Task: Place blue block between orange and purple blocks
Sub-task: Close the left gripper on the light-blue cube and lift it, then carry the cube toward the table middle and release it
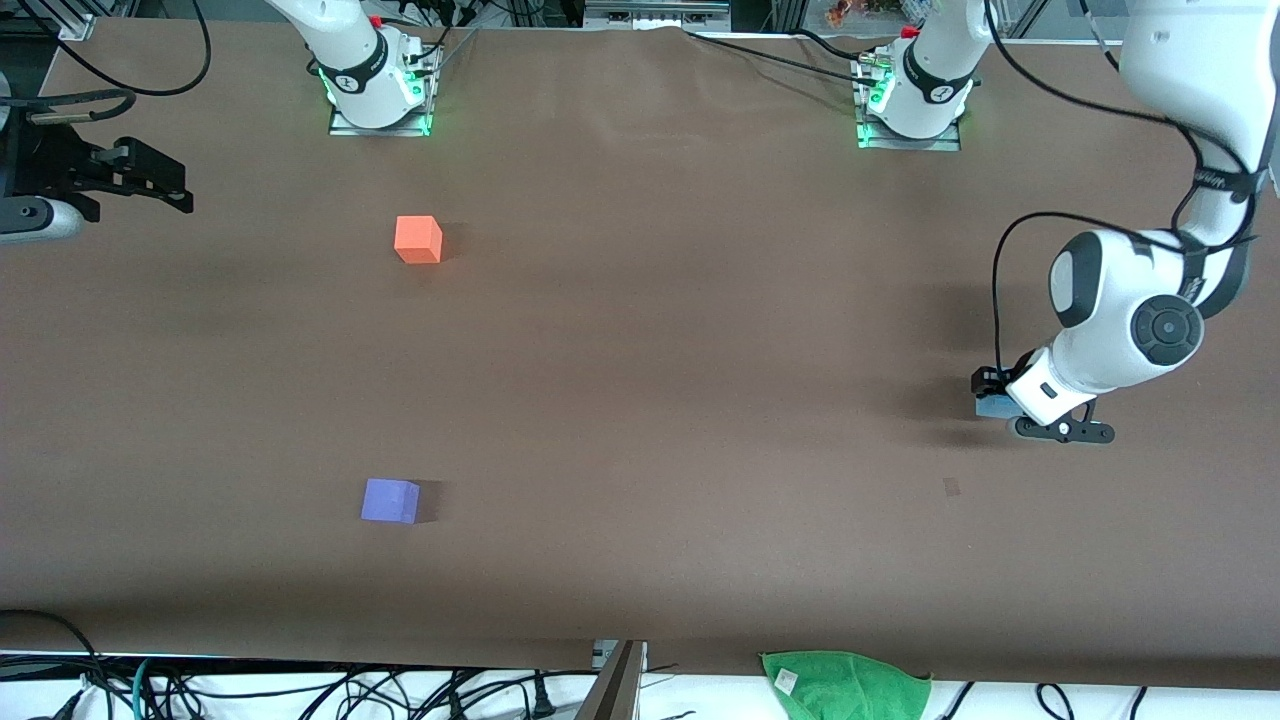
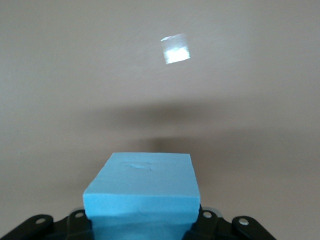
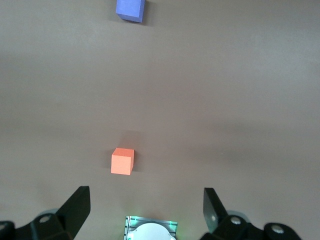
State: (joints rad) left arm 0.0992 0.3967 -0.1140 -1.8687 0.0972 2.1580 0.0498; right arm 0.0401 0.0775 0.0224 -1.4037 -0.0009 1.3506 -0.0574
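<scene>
Toward the left arm's end of the table [image 1: 640, 330], the left gripper [image 1: 1000, 405] is a little above the brown surface with its fingers closed on the blue block [image 1: 992, 406]. In the front view only a sliver of the block shows beneath the white wrist; the left wrist view shows the blue block [image 2: 142, 192] seated between the black finger bases, its top face and one side face exposed. The block is clear of the table.

The orange block [image 1: 418, 240] lies toward the right arm's end of the table, near that arm's base. The purple block [image 1: 390, 501] lies at the same end, nearer to the front camera than the orange block and well apart from it, with bare tabletop between the two. A wide stretch of bare brown surface also separates both cubes from the held block.

The right gripper [image 3: 145, 207] waits high over the edge of the table at the right arm's end, fingers spread wide and holding nothing; its wrist view takes in the orange block [image 3: 122, 161] and the purple block [image 3: 130, 10].

A green cloth [image 1: 845, 685] lies at the table edge nearest the front camera.
</scene>
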